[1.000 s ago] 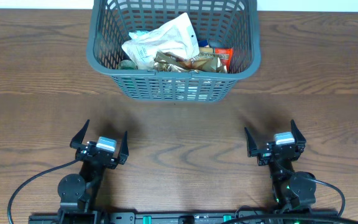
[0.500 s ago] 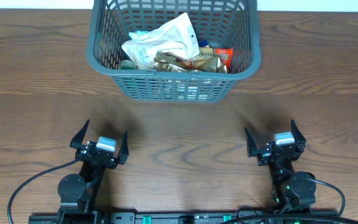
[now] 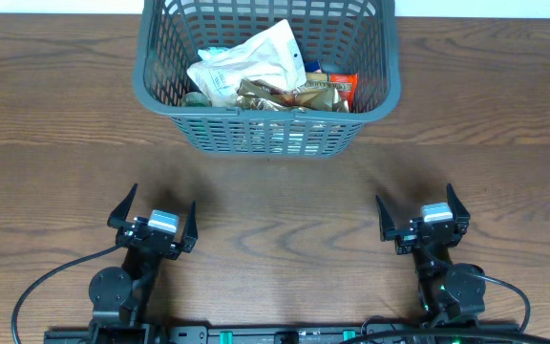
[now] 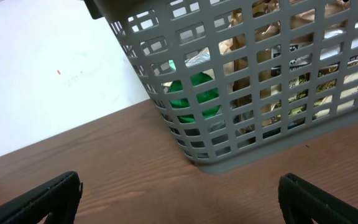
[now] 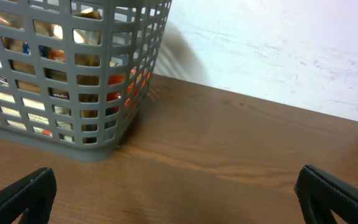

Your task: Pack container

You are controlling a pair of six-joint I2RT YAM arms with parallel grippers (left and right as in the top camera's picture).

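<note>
The container [image 3: 267,113] is a dark grey slotted basket at the back middle of the wooden table. It holds a white crumpled bag [image 3: 246,67], a gold packet [image 3: 289,94] and an orange packet [image 3: 344,88]. Its lattice side also shows in the left wrist view [image 4: 241,81], with something green [image 4: 191,99] behind it, and in the right wrist view [image 5: 73,74]. My left gripper [image 3: 156,215] is open and empty at the front left. My right gripper [image 3: 418,212] is open and empty at the front right. Both rest far from the container.
A white wall or surface lies beyond the table's far edge in the left wrist view [image 4: 48,74] and the right wrist view [image 5: 278,43]. Black cables loop from both gripper wrists toward the front edge [image 3: 36,296].
</note>
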